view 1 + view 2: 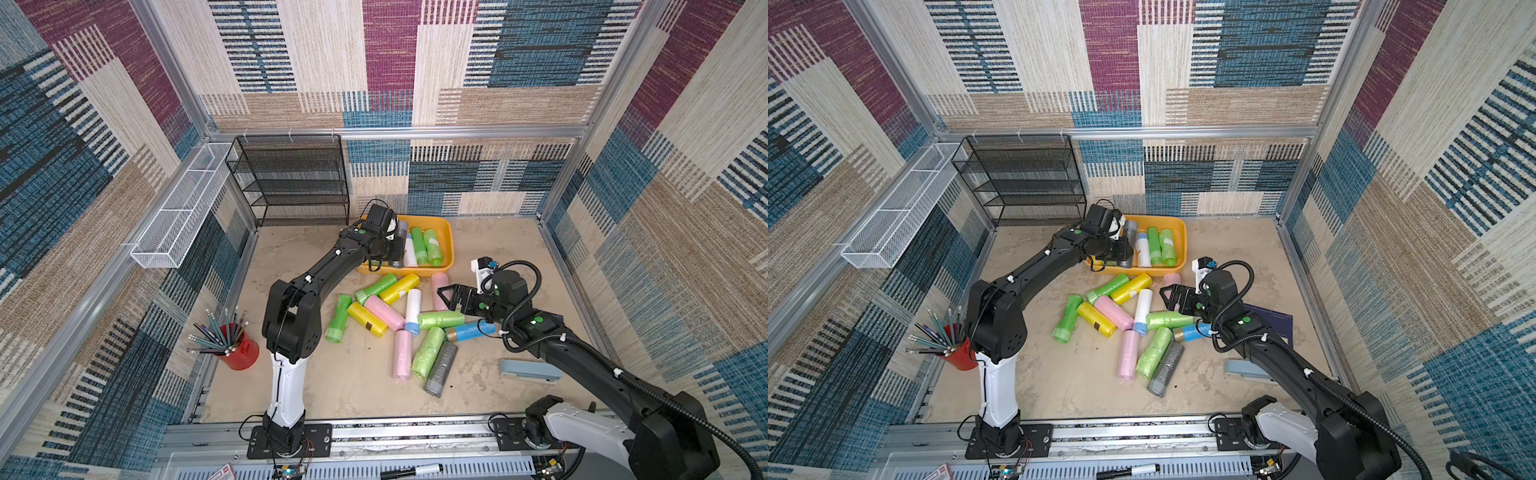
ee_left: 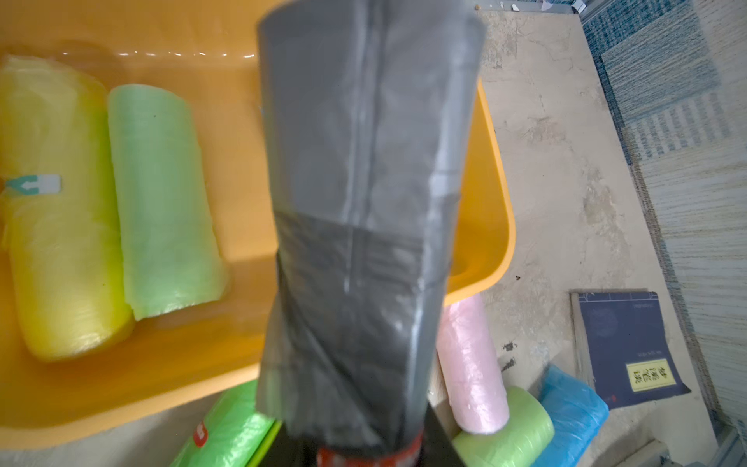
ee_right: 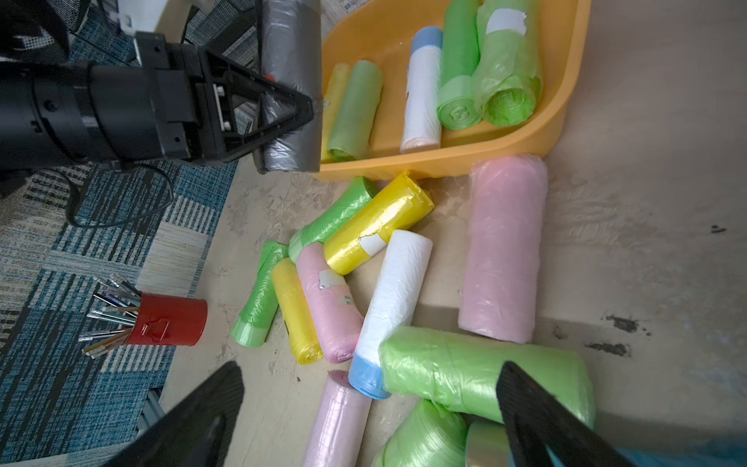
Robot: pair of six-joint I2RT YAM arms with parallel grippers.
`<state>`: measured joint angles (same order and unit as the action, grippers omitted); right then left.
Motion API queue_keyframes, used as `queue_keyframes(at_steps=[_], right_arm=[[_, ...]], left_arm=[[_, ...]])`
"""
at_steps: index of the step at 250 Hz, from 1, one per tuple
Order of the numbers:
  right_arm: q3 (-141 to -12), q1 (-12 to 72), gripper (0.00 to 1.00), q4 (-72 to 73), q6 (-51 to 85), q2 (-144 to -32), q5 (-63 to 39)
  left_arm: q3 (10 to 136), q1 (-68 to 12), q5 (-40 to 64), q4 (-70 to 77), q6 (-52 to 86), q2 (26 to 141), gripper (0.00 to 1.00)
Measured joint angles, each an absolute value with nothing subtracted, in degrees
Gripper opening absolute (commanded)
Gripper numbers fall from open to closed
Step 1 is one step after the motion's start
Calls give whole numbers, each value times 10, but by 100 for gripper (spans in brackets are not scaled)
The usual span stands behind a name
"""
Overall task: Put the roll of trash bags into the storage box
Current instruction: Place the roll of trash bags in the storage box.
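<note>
My left gripper point(image 1: 395, 248) is shut on a grey roll of trash bags point(image 2: 364, 194), which it holds by one end above the near left part of the orange-yellow storage box point(image 1: 449, 243). The same grey roll point(image 3: 289, 52) shows in the right wrist view, beside the box's rim point(image 3: 566, 93). Inside the box lie a white roll with a blue end point(image 1: 410, 251), two green rolls point(image 1: 432, 247), a yellow roll point(image 2: 52, 226) and a pale green one point(image 2: 161, 202). My right gripper point(image 1: 446, 299) is open and empty, well above the loose rolls on the table, near a green roll point(image 3: 465, 376).
Several coloured rolls point(image 1: 384, 311) lie scattered on the table in front of the box. A red pencil cup point(image 1: 241, 351) stands near the left arm's base. A black mesh rack point(image 1: 291, 183) and white wire basket point(image 1: 178, 208) are at the back left. A stapler point(image 1: 530, 372) and dark book point(image 1: 1273, 324) lie on the right.
</note>
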<state>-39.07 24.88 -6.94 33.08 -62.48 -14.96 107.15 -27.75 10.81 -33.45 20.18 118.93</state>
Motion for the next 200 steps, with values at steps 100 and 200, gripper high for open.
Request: queue_keyframes(at_steps=[100,200], right_arm=[[-383,249,99,-77,338,-632,-144],[-387,248,99,-92,331,-636,-129]], left_arm=[[1221,-237,124,-368,197,1333,29],[1378,-212,123,-416,196,1466,45]])
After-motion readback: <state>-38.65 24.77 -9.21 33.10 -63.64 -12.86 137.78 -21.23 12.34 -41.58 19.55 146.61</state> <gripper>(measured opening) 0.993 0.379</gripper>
